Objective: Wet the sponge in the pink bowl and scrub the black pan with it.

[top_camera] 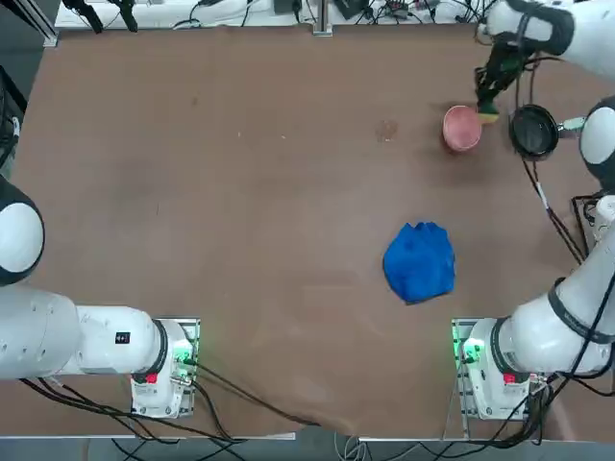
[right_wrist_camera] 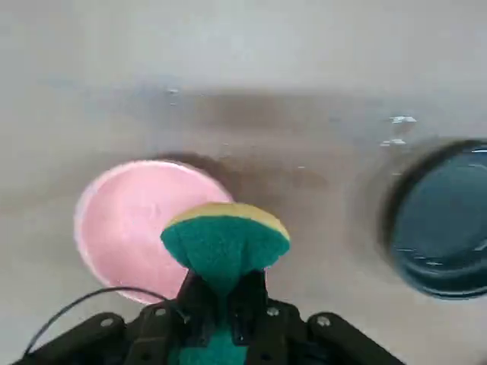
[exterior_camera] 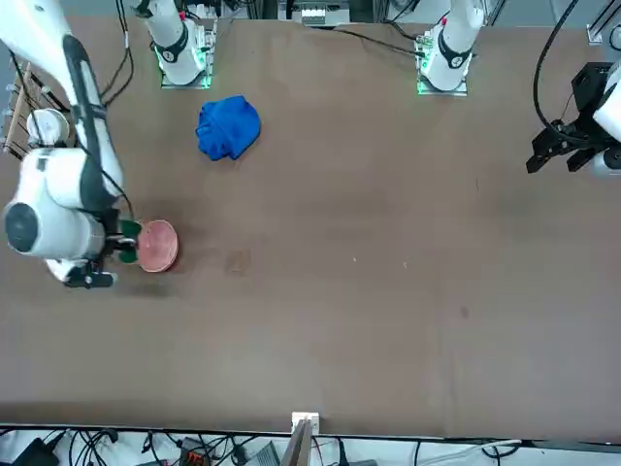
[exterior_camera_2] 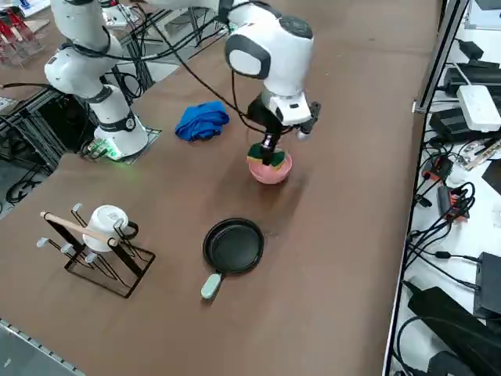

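Soft green-and-yellow rectangular sponge (right_wrist_camera: 225, 242), pinched mid-body in right gripper (right_wrist_camera: 226, 304); likely light, squashy (drippy once wet); grip centrally, yellow edge free. Round pink bowl (right_wrist_camera: 137, 228) probably slides easily.

blue cloth (exterior_camera: 229, 127) crumpled on table (exterior_camera: 320, 320); pink bowl (exterior_camera: 157, 247) apart.

Three raised views around one table (bowl (top_camera: 462, 128) shared), one close wrist view.

Glossy pink bowl (right_wrist_camera: 125, 220), crumpled cloth (top_camera: 420, 262)
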